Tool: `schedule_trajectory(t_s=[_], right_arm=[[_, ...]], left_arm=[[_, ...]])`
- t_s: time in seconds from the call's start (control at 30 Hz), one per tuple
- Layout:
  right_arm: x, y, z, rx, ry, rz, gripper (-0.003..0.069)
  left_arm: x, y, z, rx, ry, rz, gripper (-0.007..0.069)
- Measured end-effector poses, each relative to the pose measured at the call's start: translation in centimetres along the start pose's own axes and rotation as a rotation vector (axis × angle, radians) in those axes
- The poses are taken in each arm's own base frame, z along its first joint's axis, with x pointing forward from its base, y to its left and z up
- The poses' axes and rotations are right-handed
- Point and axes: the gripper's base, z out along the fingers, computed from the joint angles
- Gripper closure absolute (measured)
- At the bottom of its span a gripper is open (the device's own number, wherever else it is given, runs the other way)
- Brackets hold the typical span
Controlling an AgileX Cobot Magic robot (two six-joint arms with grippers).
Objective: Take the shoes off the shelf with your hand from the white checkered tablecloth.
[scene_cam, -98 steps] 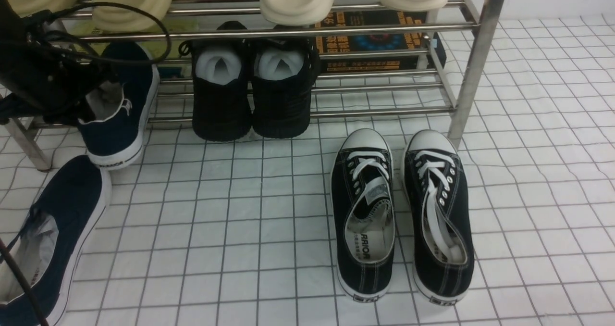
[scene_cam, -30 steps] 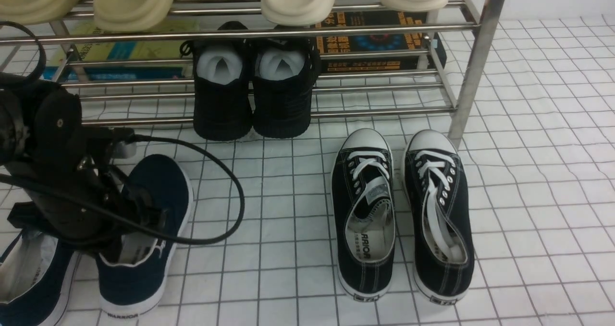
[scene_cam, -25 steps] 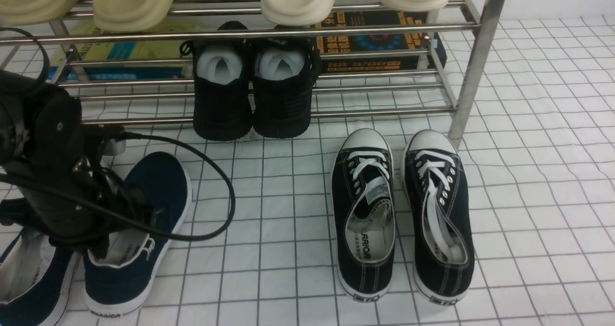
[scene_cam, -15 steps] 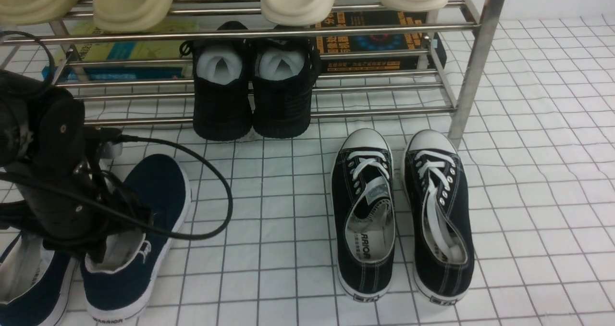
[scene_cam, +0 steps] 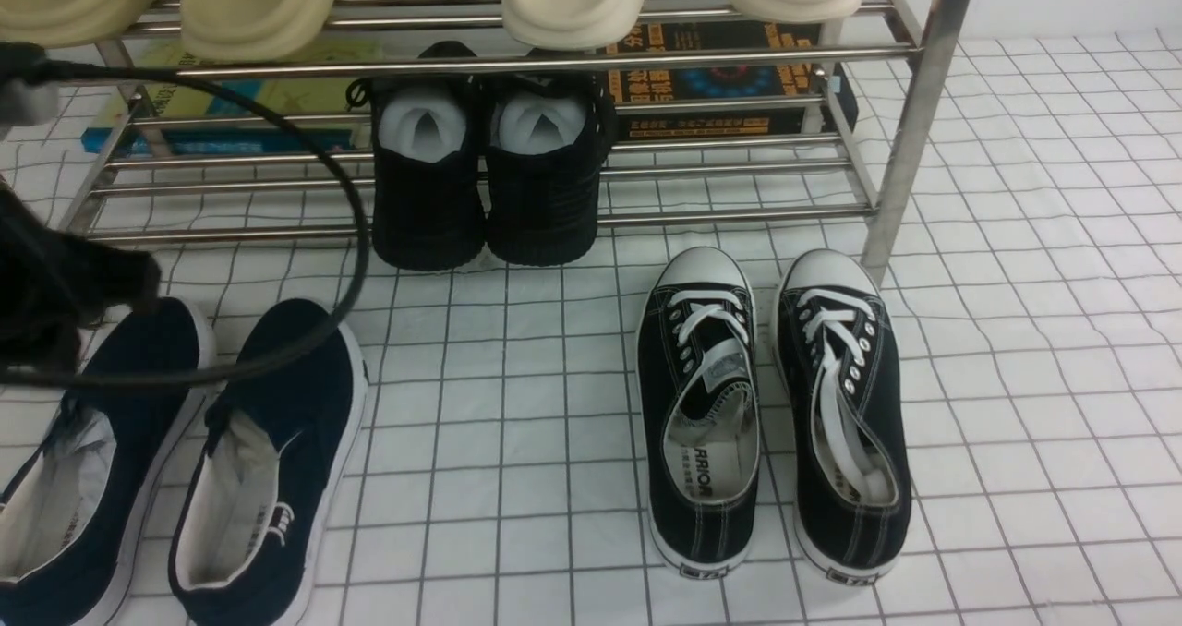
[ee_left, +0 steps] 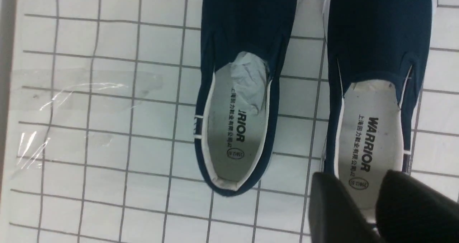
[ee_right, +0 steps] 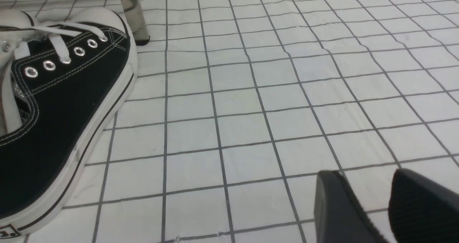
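In the front view both navy slip-on shoes (scene_cam: 180, 460) now lie side by side on the white checkered tablecloth (scene_cam: 517, 423), toes toward the shelf (scene_cam: 591, 58) and clear of its tubes. Half a second ago the left gripper (scene_cam: 74, 294) was down in the heel of the right-hand shoe; it has since let go and lifted off to the left edge, its cable (scene_cam: 305, 164) now arcing high across the rack front. The black lace-up sneakers (scene_cam: 771, 414) and the paper-stuffed black shoes (scene_cam: 485, 174) have not moved. In the left wrist view the shoes (ee_left: 308, 85) sit flat on the cloth (ee_left: 107, 128), and the left gripper (ee_left: 373, 207) hangs above one heel with a narrow gap between its jaws, holding nothing. In the right wrist view the right gripper (ee_right: 383, 207) hovers over bare cloth (ee_right: 251, 92) beside one sneaker (ee_right: 53, 103), jaws slightly parted and empty.
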Motion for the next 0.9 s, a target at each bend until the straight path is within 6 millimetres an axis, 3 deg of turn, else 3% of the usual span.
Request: schedule_trajectory(t_s=[0.03,0.07,0.13,0.23,0.27,0.3,0.4,0.63,0.9], right_arm=[[0.0,0.0,0.0,0.000,0.000,0.000,0.0418],[0.0,0.0,0.0,0.000,0.000,0.000,0.0418],[0.0,0.0,0.0,0.000,0.000,0.000,0.0418],[0.0,0.0,0.0,0.000,0.000,0.000,0.0418],[0.0,0.0,0.0,0.000,0.000,0.000,0.0418],[0.0,0.0,0.0,0.000,0.000,0.000,0.0418],[0.0,0.0,0.0,0.000,0.000,0.000,0.0418],[0.0,0.0,0.0,0.000,0.000,0.000,0.0418],[0.0,0.0,0.0,0.000,0.000,0.000,0.0418]], left_arm=[[1.1,0.4,-0.6,0.008,-0.016,-0.006,0.0504],[1.2,0.3,-0.4,0.008,-0.008,-0.005,0.0515],[4.5,1.1,-1.3,0.056,-0.066,-0.021,0.0599],[8.1,1.3,-0.8,0.157,-0.239,-0.046,0.0623],[8.5,1.3,-1.0,0.171,-0.264,-0.052,0.0623],[10.1,1.3,-0.4,0.225,-0.352,-0.074,0.0623],[12.4,1.1,0.7,0.319,-0.549,-0.108,0.0623],[14.6,0.9,2.1,0.405,-0.806,-0.126,0.0622],[15.4,0.9,3.4,0.369,-0.746,-0.100,0.0616]])
